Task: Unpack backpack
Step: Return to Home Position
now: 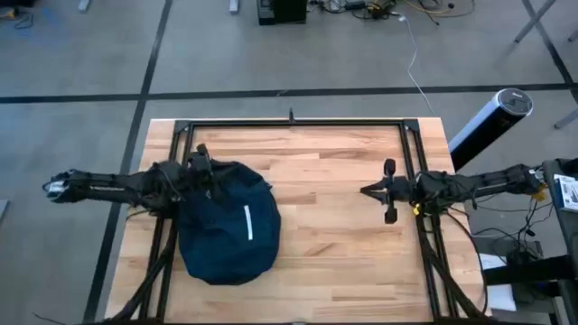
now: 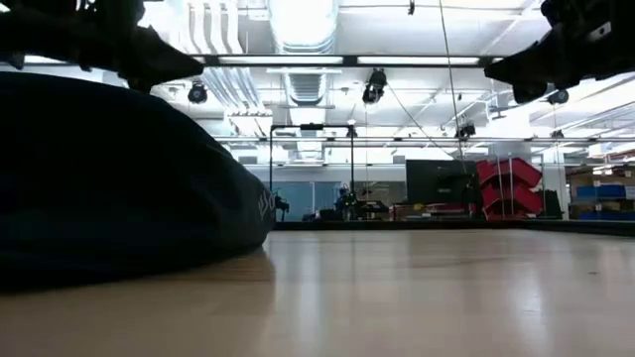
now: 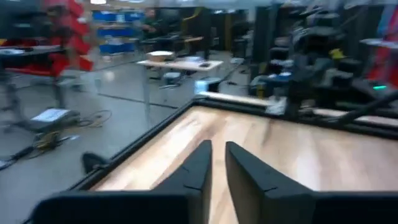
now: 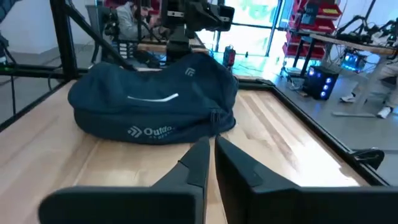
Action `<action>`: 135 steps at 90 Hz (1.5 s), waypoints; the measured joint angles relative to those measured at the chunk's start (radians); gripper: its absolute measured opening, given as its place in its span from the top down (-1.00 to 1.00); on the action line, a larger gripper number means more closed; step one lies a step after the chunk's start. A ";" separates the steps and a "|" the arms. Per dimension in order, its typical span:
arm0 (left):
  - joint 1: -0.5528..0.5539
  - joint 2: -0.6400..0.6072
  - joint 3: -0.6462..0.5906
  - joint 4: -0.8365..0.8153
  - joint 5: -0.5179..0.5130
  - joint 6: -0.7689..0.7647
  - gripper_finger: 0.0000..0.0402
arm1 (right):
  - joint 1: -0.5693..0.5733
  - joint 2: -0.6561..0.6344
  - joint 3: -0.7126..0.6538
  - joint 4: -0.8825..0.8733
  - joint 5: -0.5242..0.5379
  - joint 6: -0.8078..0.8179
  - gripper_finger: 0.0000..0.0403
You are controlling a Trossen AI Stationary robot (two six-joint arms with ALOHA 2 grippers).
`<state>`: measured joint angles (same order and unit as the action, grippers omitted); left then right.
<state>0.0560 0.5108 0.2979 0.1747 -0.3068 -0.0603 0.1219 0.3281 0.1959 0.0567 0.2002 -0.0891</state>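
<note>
Floppy navy fabric backpack (image 1: 226,226) | left gripper (image 3: 217,146) near-closed, empty, above it | right gripper (image 4: 211,143) same, apart | risk: left snagging fabric

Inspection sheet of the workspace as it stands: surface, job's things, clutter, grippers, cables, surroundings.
Surface: wooden table, black frame around it.
Job's things: backpack on the table's left half, white stripe up.
Clutter: nothing seen.
Grippers: left gripper above the backpack's far-left edge, fingers close together, empty; right gripper over the table's right side, shut, empty.
Cables: white cable on the floor beyond the table.
Surroundings: red bins, seated person.
</note>
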 joint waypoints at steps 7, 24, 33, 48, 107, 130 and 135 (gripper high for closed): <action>0.071 -0.029 0.000 -0.034 0.107 -0.011 0.97 | -0.010 -0.020 0.000 -0.002 0.011 -0.016 0.99; 0.112 -0.151 -0.015 -0.113 0.174 -0.003 0.98 | -0.018 -0.096 0.000 -0.079 0.012 0.011 1.00; 0.112 -0.254 -0.053 -0.106 0.176 0.008 1.00 | -0.018 -0.164 0.000 -0.128 0.010 0.033 1.00; 0.112 -0.411 -0.125 -0.152 0.177 -0.002 1.00 | -0.018 -0.296 -0.013 -0.151 0.007 0.037 1.00; 0.102 -0.511 -0.229 -0.147 0.287 0.034 1.00 | -0.018 -0.308 -0.186 -0.019 -0.117 0.127 1.00; 0.101 -0.498 -0.290 -0.118 0.357 0.040 1.00 | -0.018 -0.302 -0.186 -0.041 -0.178 0.134 1.00; 0.101 -0.505 -0.290 -0.111 0.379 0.049 1.00 | -0.018 -0.284 -0.185 -0.041 -0.177 0.144 1.00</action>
<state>0.1573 0.0062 0.0078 0.0639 0.0718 -0.0109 0.1041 0.0438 0.0105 0.0154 0.0234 0.0546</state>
